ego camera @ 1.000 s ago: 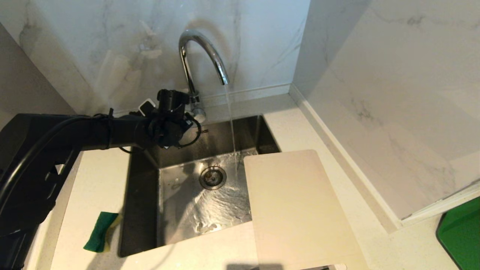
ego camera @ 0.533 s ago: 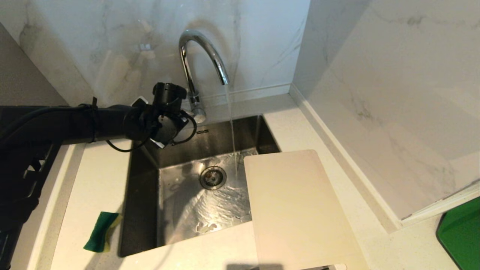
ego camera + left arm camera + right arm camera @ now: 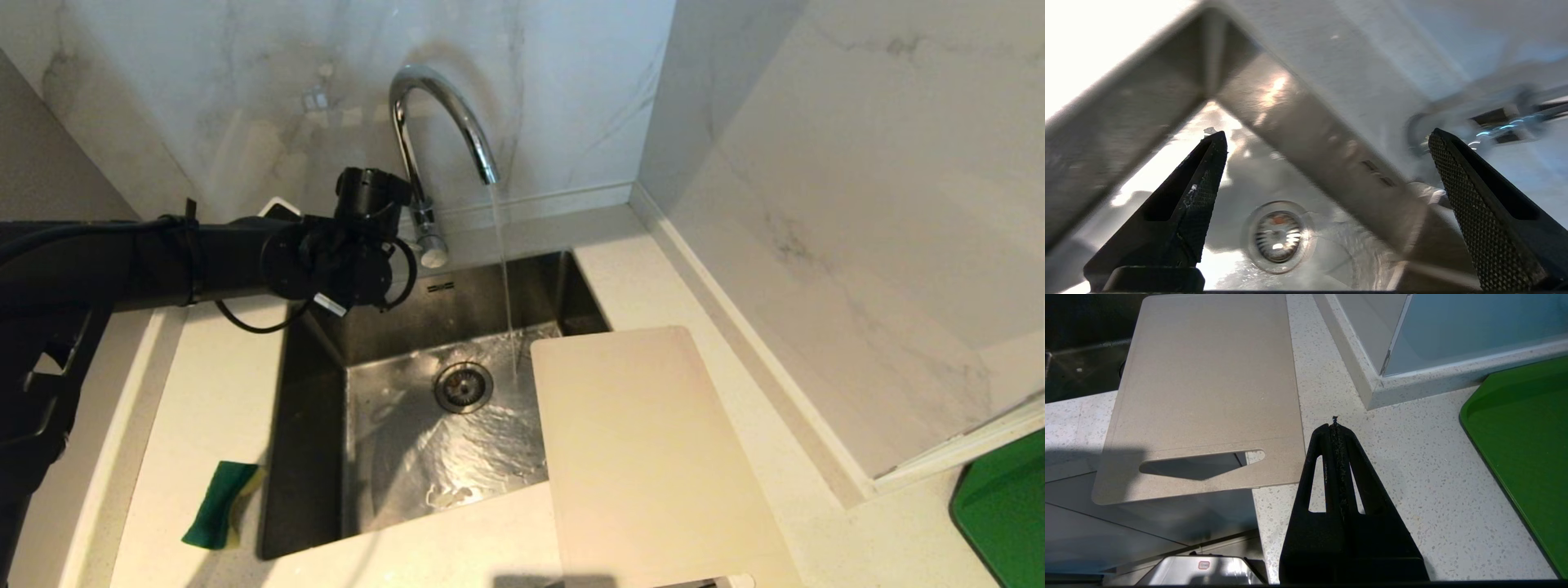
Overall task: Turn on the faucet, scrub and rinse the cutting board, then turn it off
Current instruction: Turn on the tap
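Two end effectors show here. The left end effector (image 3: 1327, 139) hangs over the far left corner of the stainless steel sink (image 3: 310, 425), just beside the base of the tall shiny chrome gooseneck faucet (image 3: 433, 106); its two dark textured fingers (image 3: 1200, 192) are spread wide apart with nothing between them. A thin stream of water (image 3: 504, 269) falls from the spout onto the sink floor, near the round metal drain (image 3: 463, 386). The large flat cream-white plastic cutting board (image 3: 645, 457) lies on the speckled white surface (image 3: 204, 392) at the right of the sink, its far left corner reaching over the basin. The right end effector (image 3: 1336, 424) hangs high by the near right corner of the board, fingers pressed together and empty. A green and yellow sponge (image 3: 219, 504) lies on the surface left of the sink. A bright green flat tray (image 3: 1004, 506) lies at far right.
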### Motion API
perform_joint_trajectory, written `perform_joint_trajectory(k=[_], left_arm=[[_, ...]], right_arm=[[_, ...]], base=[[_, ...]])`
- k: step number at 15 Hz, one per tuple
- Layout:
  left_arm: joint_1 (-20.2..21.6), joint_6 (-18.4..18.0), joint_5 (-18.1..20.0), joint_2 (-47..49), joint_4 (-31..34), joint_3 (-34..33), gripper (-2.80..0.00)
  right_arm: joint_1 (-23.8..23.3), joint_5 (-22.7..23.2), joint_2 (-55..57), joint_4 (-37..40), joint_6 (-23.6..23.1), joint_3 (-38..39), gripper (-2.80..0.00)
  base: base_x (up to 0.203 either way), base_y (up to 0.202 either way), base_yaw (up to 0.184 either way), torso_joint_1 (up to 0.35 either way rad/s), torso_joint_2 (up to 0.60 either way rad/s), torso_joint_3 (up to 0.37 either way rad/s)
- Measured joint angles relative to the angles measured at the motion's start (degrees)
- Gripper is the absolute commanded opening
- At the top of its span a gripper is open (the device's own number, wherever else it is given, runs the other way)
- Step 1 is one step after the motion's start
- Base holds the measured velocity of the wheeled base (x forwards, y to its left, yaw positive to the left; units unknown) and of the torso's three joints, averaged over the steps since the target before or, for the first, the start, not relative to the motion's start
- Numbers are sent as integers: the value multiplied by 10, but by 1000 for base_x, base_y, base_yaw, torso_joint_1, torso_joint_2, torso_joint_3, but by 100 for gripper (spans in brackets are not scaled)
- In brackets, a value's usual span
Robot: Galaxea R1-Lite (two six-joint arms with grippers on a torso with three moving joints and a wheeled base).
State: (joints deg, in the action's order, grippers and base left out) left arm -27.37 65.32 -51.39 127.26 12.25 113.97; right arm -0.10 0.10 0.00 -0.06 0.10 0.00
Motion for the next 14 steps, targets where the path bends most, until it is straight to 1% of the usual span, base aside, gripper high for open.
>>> perform_joint_trajectory(k=[1,3,4,5,6,8,10,12,14], left_arm=[[0,-7,0,2,-26,0,0],[-1,-36,1,9,-85,0,0],[-1,-48,7,14,-111,0,0],[-1,-58,22,19,-133,0,0],[-1,-62,39,25,-148,0,0],[-1,-64,54,36,-154,0,0],[-1,-73,56,50,-156,0,0],[1,-83,56,60,-175,0,0],[4,-111,53,69,-204,0,0]], right_arm=[[0,0,0,0,0,0,-280],[0,0,0,0,0,0,-280],[0,0,0,0,0,0,-280],[0,0,0,0,0,0,-280],[0,0,0,0,0,0,-280],[0,0,0,0,0,0,-280],[0,0,0,0,0,0,-280],[0,0,0,0,0,0,-280],[0,0,0,0,0,0,-280]], base=[[0,0,0,0,0,0],[0,0,0,0,0,0],[0,0,0,0,0,0],[0,0,0,0,0,0],[0,0,0,0,0,0],[0,0,0,0,0,0],[0,0,0,0,0,0],[0,0,0,0,0,0],[0,0,0,0,0,0]])
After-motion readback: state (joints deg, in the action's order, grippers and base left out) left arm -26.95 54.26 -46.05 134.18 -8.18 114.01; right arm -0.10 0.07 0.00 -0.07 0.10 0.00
